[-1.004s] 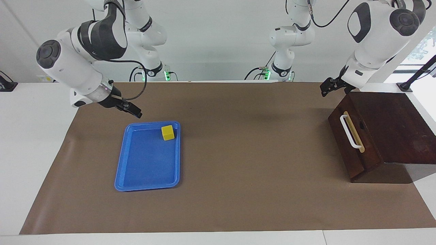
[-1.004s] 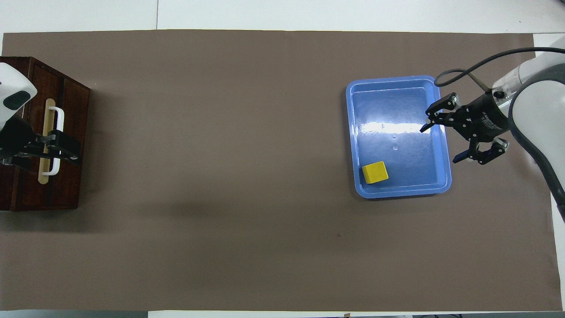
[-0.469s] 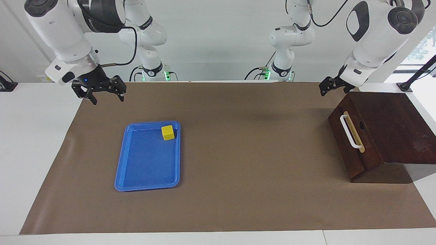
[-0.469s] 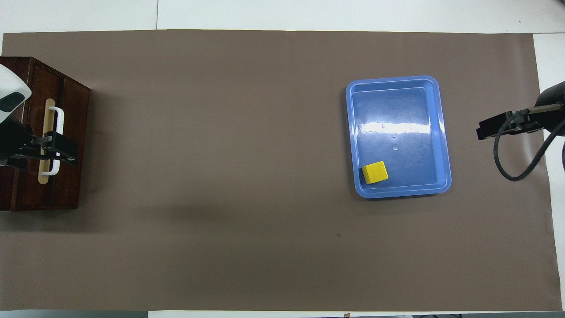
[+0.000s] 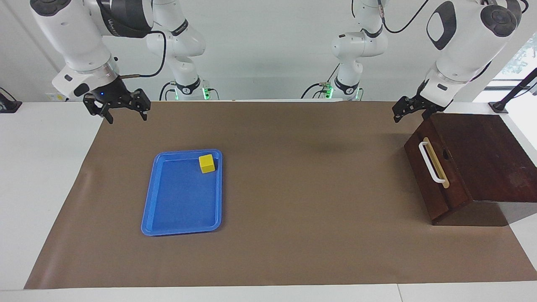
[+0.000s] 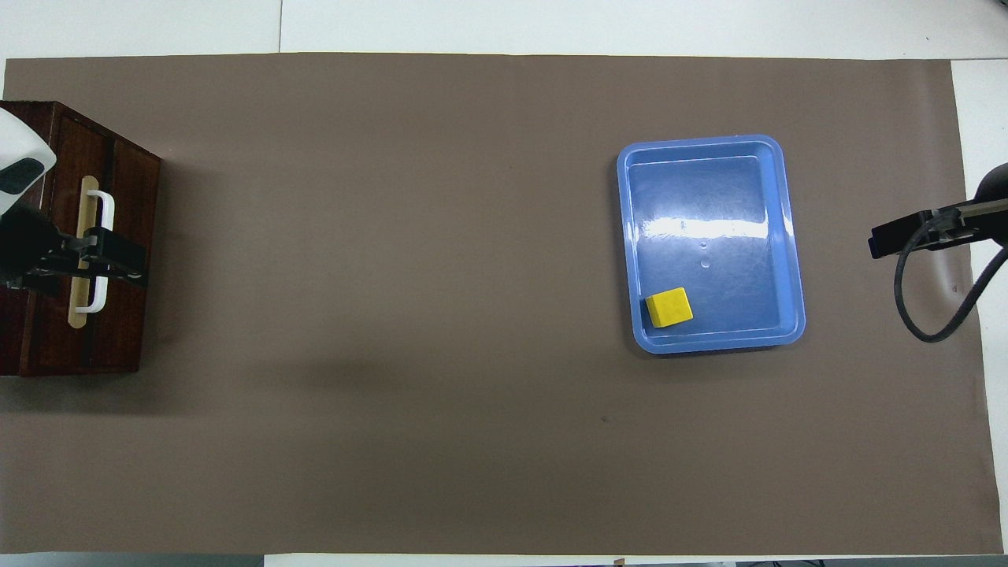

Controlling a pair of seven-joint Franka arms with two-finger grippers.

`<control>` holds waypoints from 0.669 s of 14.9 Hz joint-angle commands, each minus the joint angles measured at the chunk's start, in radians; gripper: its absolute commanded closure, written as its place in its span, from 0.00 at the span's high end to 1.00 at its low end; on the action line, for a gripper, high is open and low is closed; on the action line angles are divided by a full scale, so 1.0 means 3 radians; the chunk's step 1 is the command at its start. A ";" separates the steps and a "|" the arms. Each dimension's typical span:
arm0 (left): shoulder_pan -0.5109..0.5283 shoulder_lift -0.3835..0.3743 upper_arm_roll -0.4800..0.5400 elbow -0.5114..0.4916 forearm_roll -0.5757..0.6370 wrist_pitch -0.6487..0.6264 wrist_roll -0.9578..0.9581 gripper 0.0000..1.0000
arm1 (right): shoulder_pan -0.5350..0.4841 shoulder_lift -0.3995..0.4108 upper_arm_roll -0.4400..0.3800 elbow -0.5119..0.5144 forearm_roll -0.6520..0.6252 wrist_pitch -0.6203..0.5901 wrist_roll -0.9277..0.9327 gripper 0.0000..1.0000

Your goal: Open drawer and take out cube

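Both arms raised, left gripper (image 5: 403,112) over drawer (image 5: 432,167) corner.

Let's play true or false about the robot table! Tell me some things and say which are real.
1. The yellow cube sits in the blue tray. True.
2. The drawer is pulled wide open. False: it is closed.
3. The right gripper holds the cube. False: it is open and empty, up by the mat's edge.
4. The left gripper is up near the wooden box. True.
5. The drawer's handle is white. True.
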 commanded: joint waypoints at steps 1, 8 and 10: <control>-0.0032 -0.0046 0.0032 -0.0071 -0.0059 0.0110 0.0050 1.00 | -0.0068 -0.0051 0.0027 -0.0076 0.0089 -0.0057 -0.0062 1.00; -0.0032 -0.0051 0.0027 -0.0106 -0.0064 0.0187 0.0081 1.00 | -0.0068 -0.0031 0.0022 -0.0015 0.0120 -0.0144 -0.0036 1.00; -0.0037 -0.0051 0.0011 -0.0101 -0.0064 0.0182 0.0065 1.00 | -0.0063 -0.0031 0.0022 -0.0005 0.0115 -0.0144 -0.0031 1.00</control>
